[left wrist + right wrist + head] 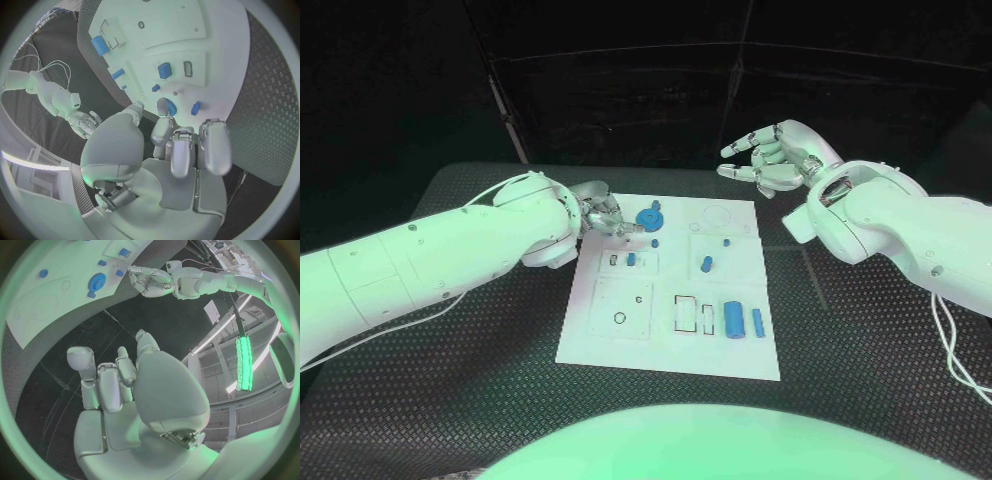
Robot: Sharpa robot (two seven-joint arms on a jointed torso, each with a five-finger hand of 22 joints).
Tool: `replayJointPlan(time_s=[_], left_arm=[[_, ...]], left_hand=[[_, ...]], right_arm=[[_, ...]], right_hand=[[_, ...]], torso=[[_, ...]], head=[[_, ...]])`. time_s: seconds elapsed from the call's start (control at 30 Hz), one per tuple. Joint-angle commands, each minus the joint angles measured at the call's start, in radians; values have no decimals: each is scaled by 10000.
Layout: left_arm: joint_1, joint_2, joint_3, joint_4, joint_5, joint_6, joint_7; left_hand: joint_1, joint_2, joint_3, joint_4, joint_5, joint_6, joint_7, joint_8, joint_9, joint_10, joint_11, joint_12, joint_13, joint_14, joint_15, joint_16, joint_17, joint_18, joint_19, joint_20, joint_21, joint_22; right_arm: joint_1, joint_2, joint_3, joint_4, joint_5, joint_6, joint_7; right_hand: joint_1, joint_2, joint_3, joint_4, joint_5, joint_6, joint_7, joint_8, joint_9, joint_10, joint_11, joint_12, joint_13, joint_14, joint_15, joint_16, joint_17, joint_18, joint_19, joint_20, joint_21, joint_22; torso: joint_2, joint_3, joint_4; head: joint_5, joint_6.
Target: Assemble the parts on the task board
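The white task board [669, 345] lies mid-table with several small blue parts on it. A round blue part [651, 216] sits near the board's far left corner. My left hand [603, 220] hovers at that corner, its fingertips [161, 131] just short of the round part [167, 106], with nothing held; whether they touch it I cannot tell. A small blue piece [195, 108] lies beside the round part. My right hand [769, 155] is raised beyond the board's far right corner, fingers spread and empty. The right wrist view has my right hand [125, 385] well apart from the board [50, 310].
Two blue cylinders [737, 320] lie side by side at the board's near right. More small blue pieces [707, 265] sit mid-board. A black ring [619, 318] lies at the near left. Textured black table [473, 400] surrounds the board.
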Motion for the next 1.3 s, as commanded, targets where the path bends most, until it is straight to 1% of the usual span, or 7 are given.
replayJointPlan(time_s=[0.03, 0.13, 0.27, 0.37, 0.47, 0.87, 1.3], left_arm=[[147, -32, 111, -75, -1, 1012, -73], [414, 116, 190, -527, 0, 1454, -39], [762, 565, 222, -1508, 0, 1923, 24], [978, 943, 120, -2276, 0, 2293, 51], [1085, 1214, 34, -2798, 1, 2544, 58], [1195, 1954, -139, -4331, 1, 3331, 39], [1201, 2370, -348, -4929, 20, 3669, 37]], left_hand=[[231, 42, -175, -12, -17, -235, 50, -127, -18, -356, 65, -476, -573, 1037, -4, 31, 2635, -85, 156, -9, -168, -23], [513, 128, -459, -2, -8, -795, 300, -603, -258, -853, 269, -1125, -1338, 1037, 148, 31, 2635, -45, 59, 103, -384, -238], [727, 248, -771, 18, -5, -925, 473, -1015, -582, -1023, 430, -1336, -1609, 1037, 298, 31, 2635, -26, 26, 246, -473, -305], [781, 297, -920, 23, -5, -892, 503, -1131, -699, -1061, 459, -1375, -1675, 1037, 325, 31, 2635, -19, 23, 286, -490, -309], [801, 330, -994, 27, -5, -876, 516, -1186, -755, -1093, 472, -1413, -1729, 1037, 336, 31, 2635, -17, 22, 303, -497, -310], [861, 450, -1217, 31, -5, -843, 557, -1359, -929, -1235, 511, -1570, -1947, 1037, 373, 31, 2635, 3, -10, 347, -575, -373], [681, 640, -1644, 46, -182, -726, 585, -1554, -1151, -1298, 542, -1610, -2063, 1037, 405, 31, 2635, 7, -13, 390, -595, -356]], right_arm=[[18, -9, 9, 3, 52, -80, 33], [18, 1, 9, -11, 54, -68, 30], [18, 38, 8, -30, 56, -48, 30], [18, 59, 8, -39, 56, -36, 28], [18, 79, 8, -52, 57, -27, 27], [18, 151, 8, -93, 57, -3, 31], [17, 227, 8, -146, 57, 1, 13]], right_hand=[[-85, 23, -48, 15, 44, -33, -53, 57, -9, 56, -31, 1, -8, 428, -61, -23, 1, 73, 9, -40, -41, -12], [-90, 24, -52, 19, 45, -32, -53, 58, -9, 58, -32, 4, -6, 428, -61, -23, 2, 72, 14, -40, -38, -4], [-92, 25, -53, 20, 47, -32, -53, 59, -8, 55, -32, 0, -11, 428, -61, -25, -1, 74, 9, -40, -43, -14], [-92, 25, -53, 20, 47, -32, -53, 59, -8, 55, -32, 0, -11, 428, -61, -25, -1, 74, 9, -40, -43, -14], [-92, 25, -53, 20, 47, -32, -53, 59, -8, 55, -32, 0, -11, 428, -61, -25, -1, 74, 9, -40, -43, -14], [-91, 27, -54, 21, 51, -30, -54, 61, -8, 60, -33, 6, -4, 429, -61, -24, 2, 71, 17, -40, -38, -2], [-72, 50, -45, 16, 82, -27, -58, 70, -7, 65, -37, 11, -2, 432, -64, -25, 7, 74, 15, -41, -48, -17]], torso=[[13, -7, 5], [9, -7, 9], [14, -3, -17], [23, -4, -31], [19, -7, -13], [8, -6, -6], [-3, 0, 7]], head=[[3, 2], [4, 2], [49, 2], [54, 2], [42, 2], [97, 2], [130, 2]])
